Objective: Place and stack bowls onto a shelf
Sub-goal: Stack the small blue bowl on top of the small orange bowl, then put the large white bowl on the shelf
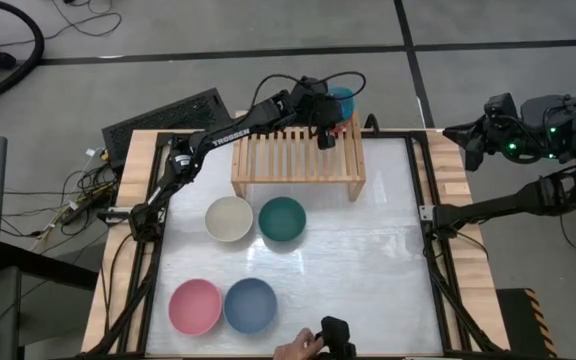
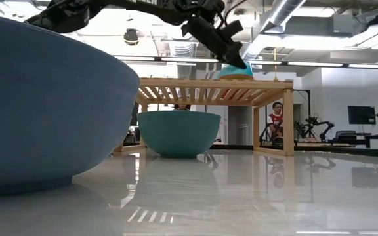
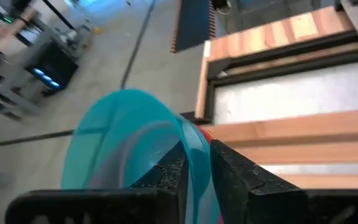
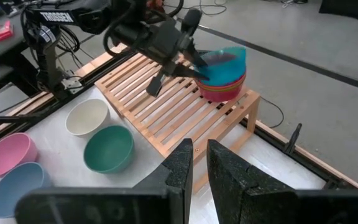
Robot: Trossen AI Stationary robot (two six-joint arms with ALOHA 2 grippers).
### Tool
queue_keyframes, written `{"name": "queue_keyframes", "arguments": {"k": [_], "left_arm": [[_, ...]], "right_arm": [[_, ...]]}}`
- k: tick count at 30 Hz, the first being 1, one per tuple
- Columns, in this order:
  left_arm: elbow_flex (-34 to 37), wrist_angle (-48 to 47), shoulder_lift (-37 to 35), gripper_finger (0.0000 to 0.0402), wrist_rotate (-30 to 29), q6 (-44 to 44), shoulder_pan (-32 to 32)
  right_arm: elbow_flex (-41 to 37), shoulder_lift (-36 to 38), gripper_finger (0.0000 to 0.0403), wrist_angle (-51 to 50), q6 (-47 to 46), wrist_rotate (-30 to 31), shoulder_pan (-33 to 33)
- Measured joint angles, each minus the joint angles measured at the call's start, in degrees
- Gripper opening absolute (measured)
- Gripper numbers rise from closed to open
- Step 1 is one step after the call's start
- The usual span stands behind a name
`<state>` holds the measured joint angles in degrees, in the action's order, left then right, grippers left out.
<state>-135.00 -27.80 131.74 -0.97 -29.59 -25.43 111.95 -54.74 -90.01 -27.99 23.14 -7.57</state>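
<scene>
My left gripper (image 1: 329,122) reaches over the far right corner of the light-wood shelf (image 1: 298,160) and is shut on the teal bowl (image 4: 229,58). That bowl sits tilted on top of a stack of small bowls (image 4: 224,87), lime green, magenta and red-orange, standing on the shelf's slats. The cream bowl (image 1: 229,218), dark green bowl (image 1: 282,218), pink bowl (image 1: 195,305) and slate blue bowl (image 1: 250,304) rest on their bases on the table. My right gripper (image 4: 201,158) waits, slightly open, beyond the table's right edge. My left gripper pinches the teal bowl's rim (image 3: 188,140), one finger (image 3: 166,171) inside the bowl and the other outside. The fingers slant down from the table's left and near side. The bowl tilts above the stack; whether its base rests in the bowl below cannot be told.
A person's hand (image 1: 296,348) holds a dark object at the table's near edge. Most of the shelf's slats left of the stack are bare. Open white table lies to the right of the four large bowls. The slate blue bowl (image 2: 38,105) fills the left of the low view.
</scene>
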Motion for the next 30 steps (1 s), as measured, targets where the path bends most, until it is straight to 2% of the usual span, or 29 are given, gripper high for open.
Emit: {"name": "queue_keyframes", "arguments": {"k": [10, 14, 17, 21, 30], "left_arm": [[0.07, -0.40, -2.55, 0.0120, -2.07, 1.16, -0.15], [0.08, 2.96, -3.25, 0.0127, -4.12, 2.68, 0.15], [0.09, 2.97, -4.99, 0.0127, -2.03, 6.52, 0.86], [0.08, -8.05, -11.22, 0.0128, 3.95, 5.86, 2.67], [-0.09, -45.51, -26.41, 0.0128, 3.70, 11.90, 10.59]], "right_arm": [[-0.01, 0.04, 0.0076, -0.01, 1.18, -0.02, 0.02], [-0.01, 0.04, 0.0076, -0.01, 1.19, -0.02, 0.02], [-0.01, 0.07, 0.0076, 0.00, 1.11, -0.07, 0.02], [-0.01, 0.07, 0.0076, -0.01, 1.35, -0.11, 0.02], [-0.01, 0.07, 0.0076, -0.01, 2.83, -0.28, 0.02]]}}
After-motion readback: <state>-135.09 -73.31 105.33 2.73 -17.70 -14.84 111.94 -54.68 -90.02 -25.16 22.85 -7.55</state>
